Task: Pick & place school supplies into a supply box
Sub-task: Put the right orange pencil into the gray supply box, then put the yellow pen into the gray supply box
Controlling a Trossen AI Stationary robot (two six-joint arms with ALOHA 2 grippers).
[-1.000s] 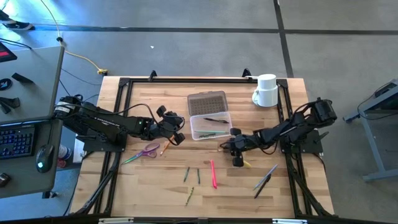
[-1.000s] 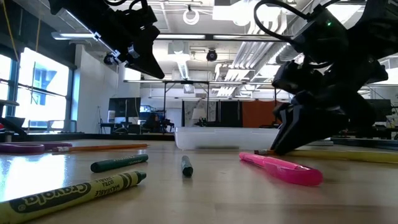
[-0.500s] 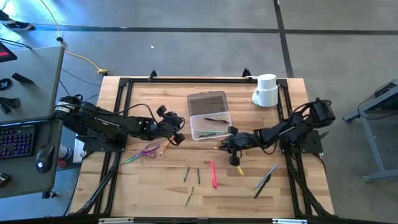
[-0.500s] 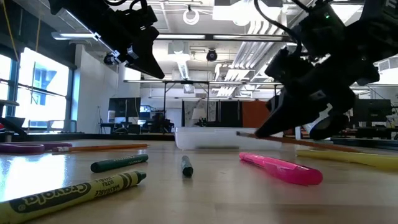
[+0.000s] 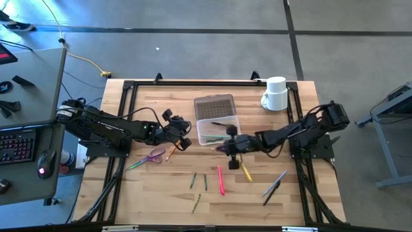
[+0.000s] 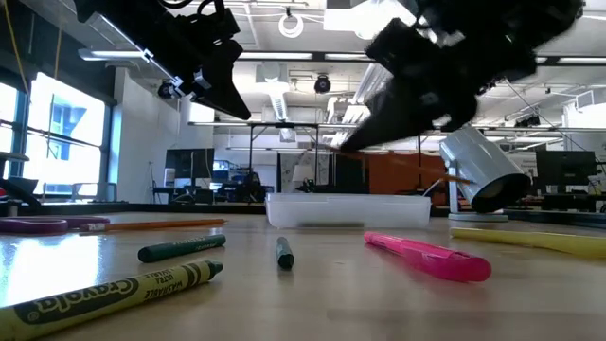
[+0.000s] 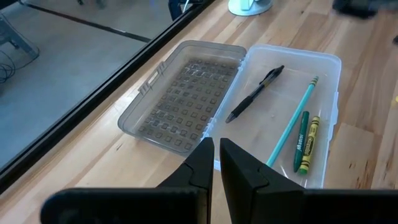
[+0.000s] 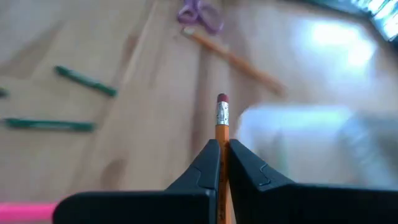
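Observation:
The supply box (image 5: 217,131) lies open, its dotted lid (image 5: 214,106) flat on the far side. In the left wrist view its tray (image 7: 323,93) holds a black pen (image 7: 255,93), a teal pencil (image 7: 292,124) and two crayons (image 7: 306,140). My right gripper (image 5: 223,147) hovers off the table by the box's near right corner, shut on an orange pencil (image 8: 221,124). My left gripper (image 5: 183,133) hangs slightly open left of the box, holding nothing. Purple scissors (image 5: 154,154), another orange pencil (image 5: 172,151), a pink pen (image 5: 221,180) and green crayons (image 5: 193,180) lie flat on the table. My right gripper pinches the orange pencil's shaft (image 8: 221,146) between its two fingers (image 8: 210,163), the fingers lying along it. The eraser end (image 8: 222,99) sticks out ahead of the fingertips toward the table's left. The pencil is lifted clear of the table.
A white mug (image 5: 275,93) stands at the far right. A yellow pen (image 5: 246,172) and grey and black pens (image 5: 273,187) lie near and right of my right gripper. A black frame (image 5: 129,87) rims the table. Bare wood shows along the near edge.
My right gripper, shut on the orange pencil, has risen from the table and moved toward the table's left, reaching the supply box's near right corner. The pencil has been lifted clear with it. The yellow pen it stood over now lies uncovered.

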